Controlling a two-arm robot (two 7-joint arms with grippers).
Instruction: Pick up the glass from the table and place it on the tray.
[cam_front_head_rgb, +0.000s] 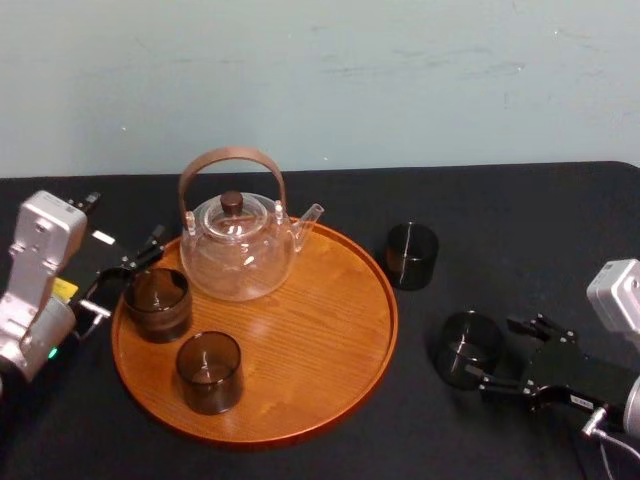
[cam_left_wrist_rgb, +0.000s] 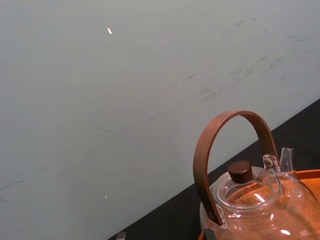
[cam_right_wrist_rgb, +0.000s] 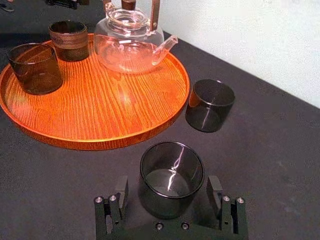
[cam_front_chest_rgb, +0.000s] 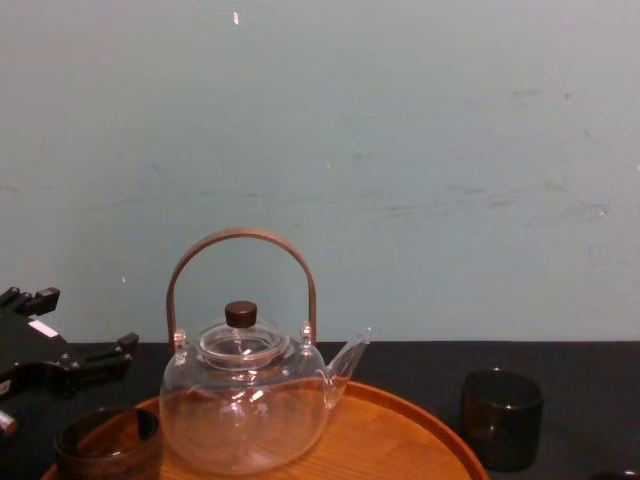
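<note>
A dark smoked glass (cam_front_head_rgb: 470, 348) stands upright on the black table to the right of the round wooden tray (cam_front_head_rgb: 310, 340). My right gripper (cam_front_head_rgb: 497, 353) is open, with one finger on each side of this glass (cam_right_wrist_rgb: 171, 175) and small gaps showing between the fingers (cam_right_wrist_rgb: 120, 194) and its wall. A second dark glass (cam_front_head_rgb: 412, 256) stands on the table beyond the tray's right rim. On the tray are a clear glass teapot (cam_front_head_rgb: 238, 245) and two more dark glasses (cam_front_head_rgb: 157, 303) (cam_front_head_rgb: 209, 371). My left gripper (cam_front_head_rgb: 125, 280) stands open by the tray's left rim.
The black tabletop (cam_front_head_rgb: 520, 230) runs back to a pale green wall. The teapot's brown arched handle (cam_front_chest_rgb: 240, 245) rises well above the tray. The right half of the tray (cam_right_wrist_rgb: 115, 110) is bare wood.
</note>
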